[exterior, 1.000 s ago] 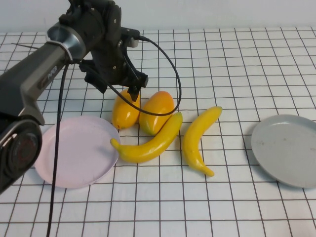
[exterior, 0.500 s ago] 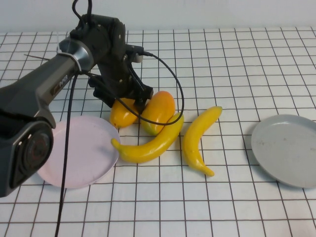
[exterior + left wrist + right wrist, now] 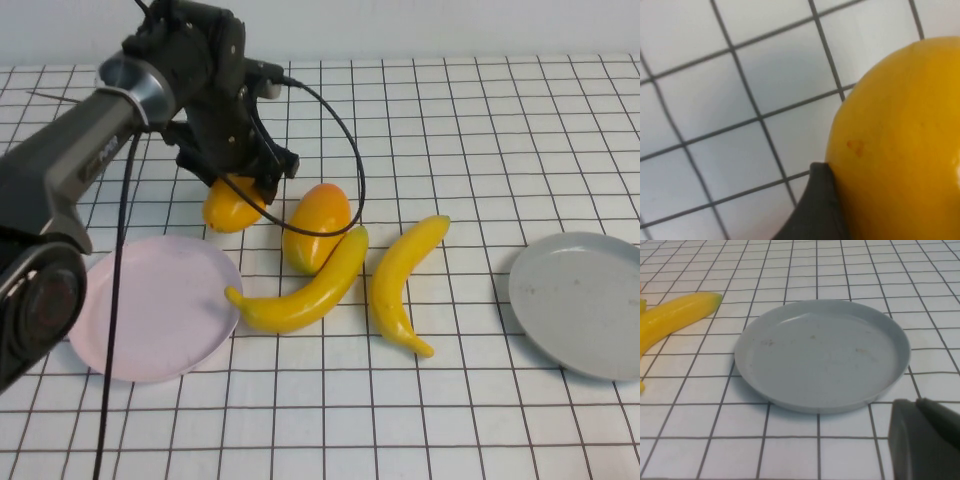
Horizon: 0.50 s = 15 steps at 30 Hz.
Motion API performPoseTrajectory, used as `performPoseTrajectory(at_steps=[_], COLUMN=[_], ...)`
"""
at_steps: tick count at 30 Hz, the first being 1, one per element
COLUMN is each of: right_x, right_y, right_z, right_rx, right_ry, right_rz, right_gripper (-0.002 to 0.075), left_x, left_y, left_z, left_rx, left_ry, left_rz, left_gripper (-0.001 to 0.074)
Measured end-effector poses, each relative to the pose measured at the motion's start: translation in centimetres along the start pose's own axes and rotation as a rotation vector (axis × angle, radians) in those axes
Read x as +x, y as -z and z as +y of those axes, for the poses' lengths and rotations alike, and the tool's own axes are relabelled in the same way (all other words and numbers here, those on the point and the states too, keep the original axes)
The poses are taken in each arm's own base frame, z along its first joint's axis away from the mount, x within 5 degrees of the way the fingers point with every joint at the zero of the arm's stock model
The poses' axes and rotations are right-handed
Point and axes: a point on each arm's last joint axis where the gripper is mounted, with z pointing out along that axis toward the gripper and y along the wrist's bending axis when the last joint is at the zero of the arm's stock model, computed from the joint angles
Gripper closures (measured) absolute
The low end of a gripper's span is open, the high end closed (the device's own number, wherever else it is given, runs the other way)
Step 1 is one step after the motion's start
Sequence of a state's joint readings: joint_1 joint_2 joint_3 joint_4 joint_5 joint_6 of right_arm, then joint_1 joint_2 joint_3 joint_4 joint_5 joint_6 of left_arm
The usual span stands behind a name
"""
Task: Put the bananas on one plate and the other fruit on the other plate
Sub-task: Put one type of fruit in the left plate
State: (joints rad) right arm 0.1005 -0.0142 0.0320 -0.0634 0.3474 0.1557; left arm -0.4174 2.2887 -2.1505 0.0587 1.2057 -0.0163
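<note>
My left gripper (image 3: 238, 190) is shut on the yellower mango-like fruit (image 3: 228, 207) and holds it off the table, behind the pale pink plate (image 3: 150, 305). In the left wrist view the fruit (image 3: 900, 150) fills the right of the frame beside one dark finger (image 3: 815, 205). The redder fruit (image 3: 318, 225) lies on the table touching one banana (image 3: 305, 290). The second banana (image 3: 403, 280) lies to its right; its tip (image 3: 675, 315) shows in the right wrist view. My right gripper (image 3: 918, 412) is shut and empty near the rim of the grey-blue plate (image 3: 822, 352), which is at the right of the table (image 3: 585, 300).
The left arm's black cable (image 3: 345, 160) loops over the redder fruit. The table is a white cloth with a black grid (image 3: 480, 130). Both plates hold nothing.
My left gripper dropped onto the yellower fruit, shut on it, and lifted it up and to the left, away from the redder fruit. The other things have not moved.
</note>
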Motion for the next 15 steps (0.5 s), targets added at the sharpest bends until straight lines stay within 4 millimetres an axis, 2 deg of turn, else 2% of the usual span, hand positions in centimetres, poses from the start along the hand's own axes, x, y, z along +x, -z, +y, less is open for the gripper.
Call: performPoseTrajectory(at_steps=[4, 6, 8, 10, 13, 15], right_x=[0.0, 0.0, 0.0, 0.0, 0.0, 0.0], right_y=[0.0, 0.0, 0.0, 0.0, 0.0, 0.0], right_z=[0.0, 0.0, 0.0, 0.0, 0.0, 0.0], right_rx=[0.000, 0.000, 0.000, 0.000, 0.000, 0.000], right_ry=[0.000, 0.000, 0.000, 0.000, 0.000, 0.000], right_rz=[0.000, 0.000, 0.000, 0.000, 0.000, 0.000], right_gripper=[0.0742, 0.0742, 0.0742, 0.0742, 0.0742, 0.0742], left_x=[-0.1, 0.2, 1.1, 2.5, 6.0, 8.5], left_y=[5.2, 7.3, 8.4, 8.4, 5.9, 4.5], left_z=[0.8, 1.0, 1.1, 1.4, 1.6, 1.7], left_rx=[-0.053, -0.065, -0.072, -0.079, -0.081, -0.075], left_ry=[-0.013, -0.014, -0.015, -0.018, -0.028, -0.034], left_rz=[-0.085, -0.116, -0.112, -0.067, 0.073, 0.104], left_gripper=[0.0189, 0.0189, 0.0189, 0.0189, 0.0189, 0.0189])
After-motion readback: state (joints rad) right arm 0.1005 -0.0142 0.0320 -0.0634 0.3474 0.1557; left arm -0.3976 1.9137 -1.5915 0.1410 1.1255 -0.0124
